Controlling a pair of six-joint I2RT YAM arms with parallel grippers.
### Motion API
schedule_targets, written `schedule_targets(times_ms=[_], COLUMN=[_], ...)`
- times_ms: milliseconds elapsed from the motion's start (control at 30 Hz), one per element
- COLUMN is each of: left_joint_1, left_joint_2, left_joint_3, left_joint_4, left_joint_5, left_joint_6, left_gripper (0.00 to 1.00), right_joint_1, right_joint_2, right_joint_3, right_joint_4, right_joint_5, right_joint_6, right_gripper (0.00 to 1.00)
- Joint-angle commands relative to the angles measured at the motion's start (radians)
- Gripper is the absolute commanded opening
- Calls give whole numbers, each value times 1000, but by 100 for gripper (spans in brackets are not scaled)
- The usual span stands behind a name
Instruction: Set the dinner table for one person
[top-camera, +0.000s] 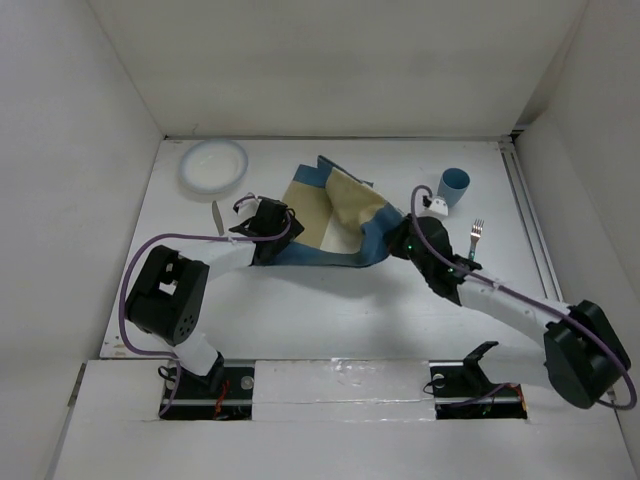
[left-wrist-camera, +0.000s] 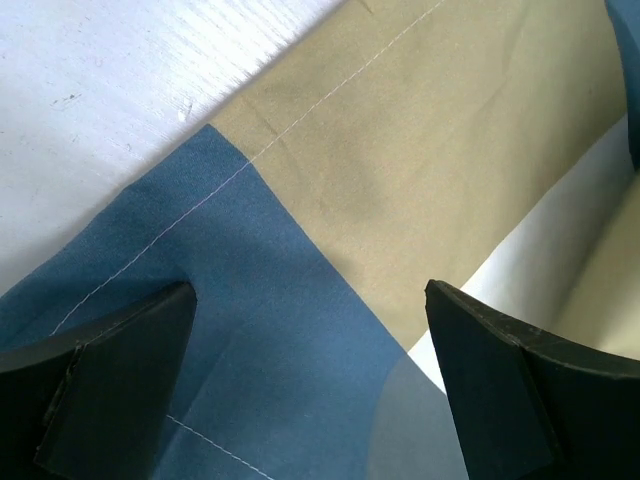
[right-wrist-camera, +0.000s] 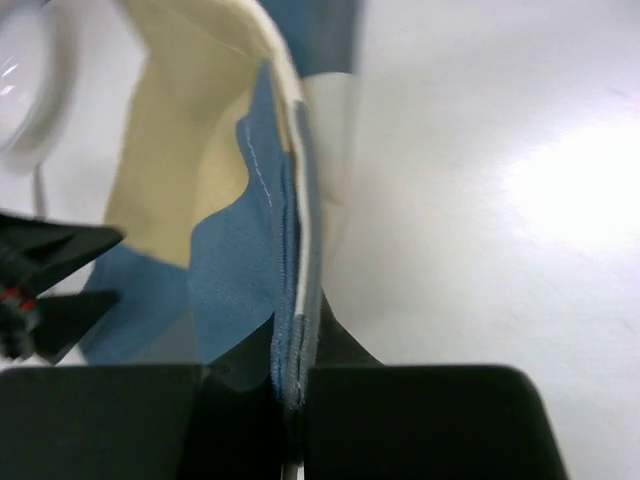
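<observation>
While our right claw (right-wrist-camera: 295, 395) pinches a folded hem of the placemat (top-camera: 340, 215), our left claw (left-wrist-camera: 308, 300), spread wide above its blue corner, should stay open there; then our right claw lets go, flattening it on the white counter (top-camera: 330, 310) beneath.

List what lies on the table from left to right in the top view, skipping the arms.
plate → placemat → cup → fork. The knife shares the plate's span, so it is left out.

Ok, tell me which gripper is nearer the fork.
Right. The right gripper, shut on the placemat's edge, sits just left of the fork in the top view. The left gripper hangs open over the placemat's opposite side, near the knife.
</observation>
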Motion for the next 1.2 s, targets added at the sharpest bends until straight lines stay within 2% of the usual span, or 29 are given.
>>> schedule_targets(times_ms=[0, 167, 267, 333, 367, 400, 433, 467, 533, 633, 733, 800, 867, 900, 933, 967, 1000, 1067, 1100, 1167], left_joint_1=[-2, -2, -2, -2, -2, -2, -2, -2, -2, -27, -71, -71, -71, -55, -42, -19, -19, -8, -8, -8], left_joint_2=[8, -1, -1, -1, -1, -1, -13, -13, -33, -87, -107, -107, -54, -25, 9, 95, 146, 315, 376, 488], left_joint_3=[-23, -32, -32, -41, -41, -41, -50, -51, -51, -35, 21, 122, 223, 267, 314, 371, 500, 659, 813, 952], left_joint_4=[-84, -73, -64, -64, -64, -64, -64, -55, -55, -77, -120, -169, -170, -170, -179, -202, -225, -350, -396, -540], left_joint_5=[-8, 1, 13, 22, 22, 22, 32, 32, 32, 3, -94, -149, -149, -108, -73, -50, -34, -25, -25, -16], left_joint_6=[-21, -30, -30, -30, -30, -30, -39, -39, -50, -59, -35, -11, 54, 87, 123, 152, 210, 260, 297, 297], left_gripper=[100, 100, 100, 100, 100, 100, 100, 100, 100, 100, 100, 100, 100, 100, 100, 100, 100, 100, 100, 100], right_joint_1=[-5, 30, 76, 109, 119, 129, 147, 147, 170, 170, 156, 106, 55, 0, -21, -38, -58, -77, -97, -110], right_joint_2=[-92, -236, -367, -480, -520, -561, -638, -673, -744, -744, -578, -375, -227, -73, 3, 76, 202, 310, 401, 481], right_joint_3=[-76, -135, -197, -241, -257, -275, -304, -318, -327, -314, -203, -76, 11, 103, 155, 203, 293, 379, 416, 521], right_joint_4=[-133, -277, -291, -324, -324, -324, -293, -260, -202, -142, -180, -243, -283, -322, -361, -390, -439, -499, -543, -605], right_joint_5=[262, 344, 370, 393, 393, 393, 393, 381, 381, 381, 393, 378, 275, 229, 174, 160, 160, 160, 151, 139], right_joint_6=[167, 296, 321, 344, 344, 344, 303, 266, 218, 114, 62, 49, 34, 23, 35, 36, 36, 54, 54, 86], right_gripper=[0, 3, 6, 26, 56, 81, 95, 100, 100, 100, 100, 100, 100, 100, 100, 100, 100, 100, 100, 100])
